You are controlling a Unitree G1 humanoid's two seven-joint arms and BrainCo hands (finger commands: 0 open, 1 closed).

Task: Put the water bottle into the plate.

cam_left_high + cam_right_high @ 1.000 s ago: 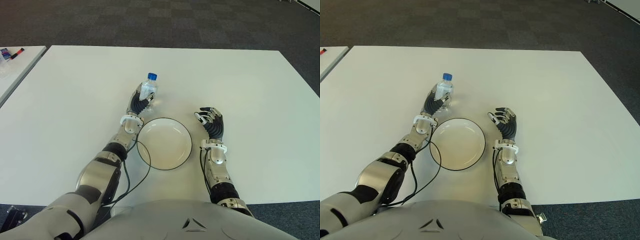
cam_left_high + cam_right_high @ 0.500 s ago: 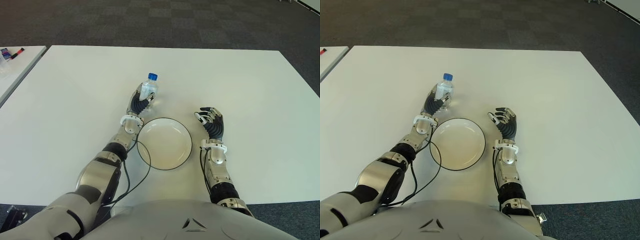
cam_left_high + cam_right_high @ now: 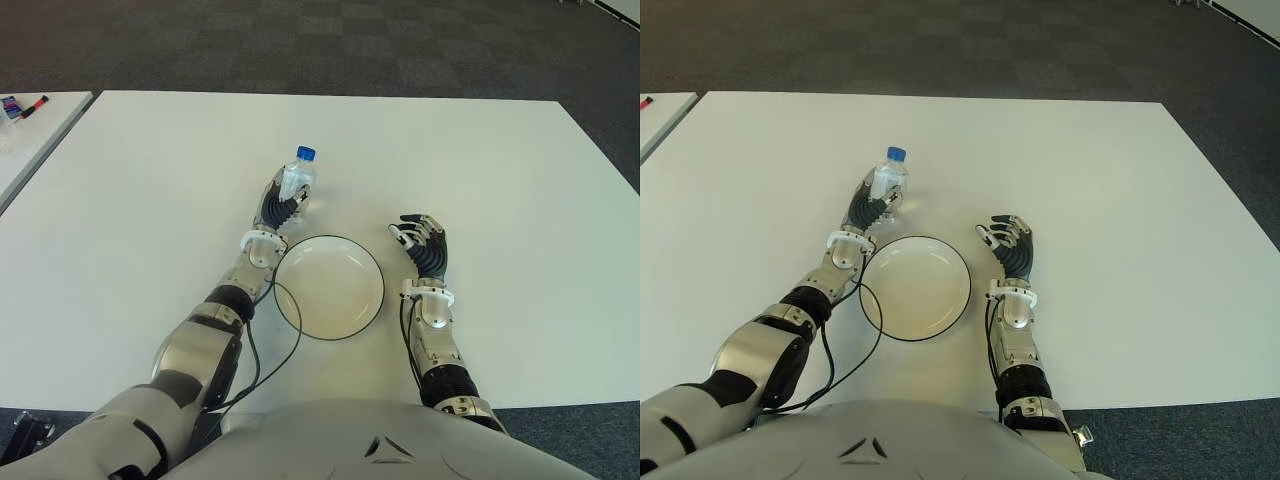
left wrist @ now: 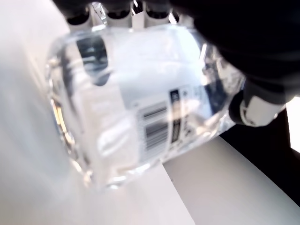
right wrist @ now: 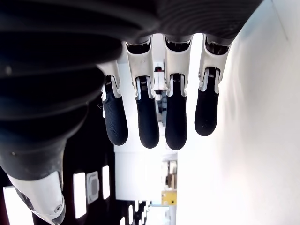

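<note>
A clear water bottle (image 3: 297,179) with a blue cap stands upright on the white table, just beyond the far-left rim of the round white plate (image 3: 362,319). My left hand (image 3: 279,207) is wrapped around its lower body; the left wrist view shows the fingers curled over the labelled bottle (image 4: 140,108), whose base looks to touch the table. My right hand (image 3: 424,246) shows to the right of the plate, fingers relaxed and holding nothing (image 5: 154,117). The plate has nothing in it.
The white table (image 3: 480,170) stretches wide on all sides of the plate. A second table (image 3: 30,125) stands at the far left with small items near its corner. Dark carpet lies beyond the far edge. A black cable (image 3: 262,350) loops beside my left forearm.
</note>
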